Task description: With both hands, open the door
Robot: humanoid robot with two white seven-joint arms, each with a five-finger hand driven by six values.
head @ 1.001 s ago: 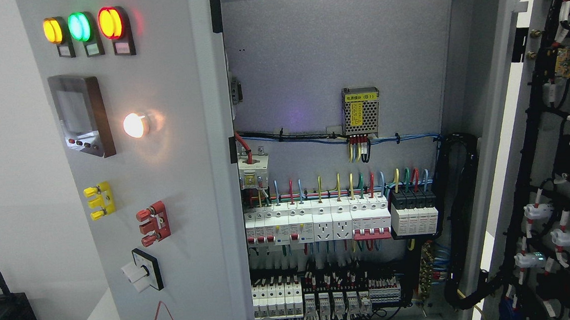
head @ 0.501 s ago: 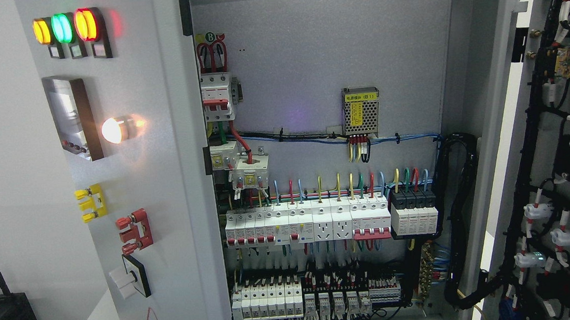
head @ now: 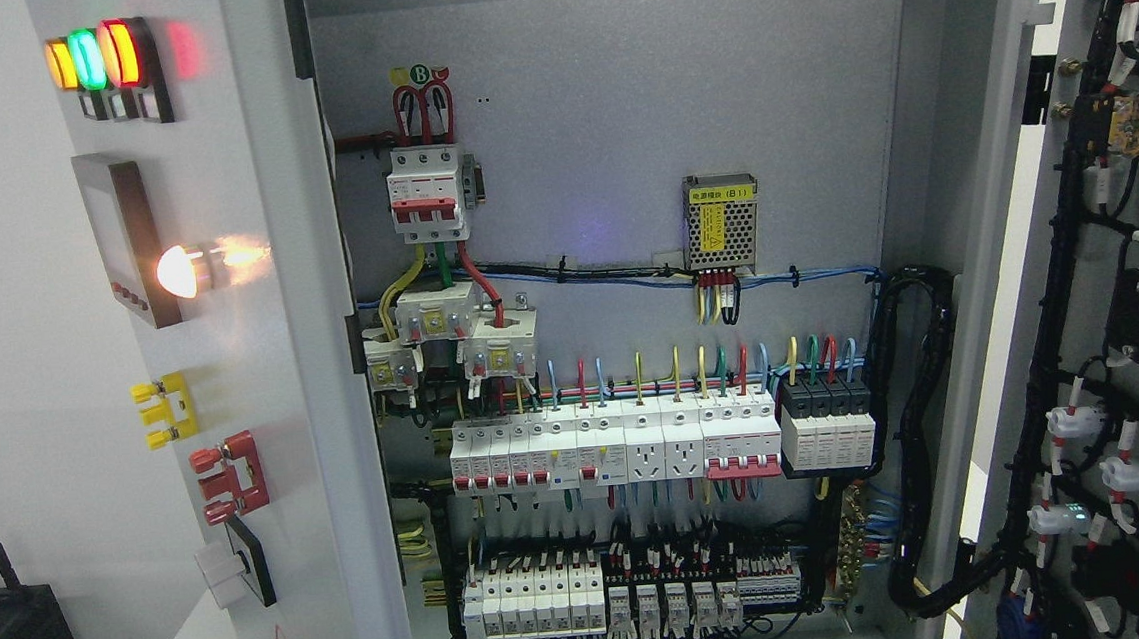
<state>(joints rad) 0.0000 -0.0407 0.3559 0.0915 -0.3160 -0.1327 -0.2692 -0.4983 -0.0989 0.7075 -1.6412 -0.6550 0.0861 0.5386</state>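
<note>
Head view catches the left door (head: 263, 381) swung wide at the picture's left, lamps (head: 90, 57) glowing amber, green and red on its face. Right door (head: 1111, 322) stands open at the right, wiring harness on its inner side. Between them, the cabinet interior (head: 615, 106) shows rows of breakers (head: 618, 441). No robot hand is in the picture, so its state can't be told.

No arms, wrists or hands in head view; pose & state unseen.
</note>
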